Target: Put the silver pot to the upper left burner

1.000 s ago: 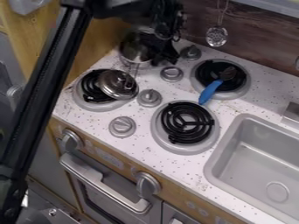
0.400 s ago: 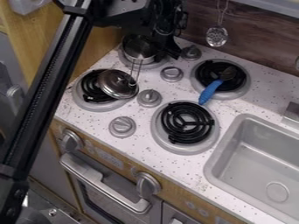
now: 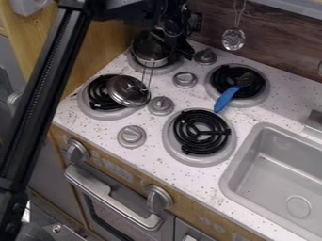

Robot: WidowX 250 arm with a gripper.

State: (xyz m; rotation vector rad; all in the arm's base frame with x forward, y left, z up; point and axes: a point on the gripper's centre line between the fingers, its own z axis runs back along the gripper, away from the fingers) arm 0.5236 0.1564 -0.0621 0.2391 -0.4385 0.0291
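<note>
Silver pot (image 3: 149,52) beneath the black gripper (image 3: 179,48): the gripper hangs at the pot's right side, over the upper left burner (image 3: 166,69). Whether it is apart, together or clamped on the rim, I cannot tell, nor whether it touches the pot. The pot sits upright on that burner, its wire handle (image 3: 148,74) pointing toward the front, its end close by the metal lid (image 3: 127,91) that lies tilted on the lower left burner (image 3: 104,114). Farther right, a blue-handled utensil (image 3: 226,99) leans across the upper right burner (image 3: 256,100). The placing looks done; what remains, I judge, is making sure of release and drawing clear without dragging the pot.
</note>
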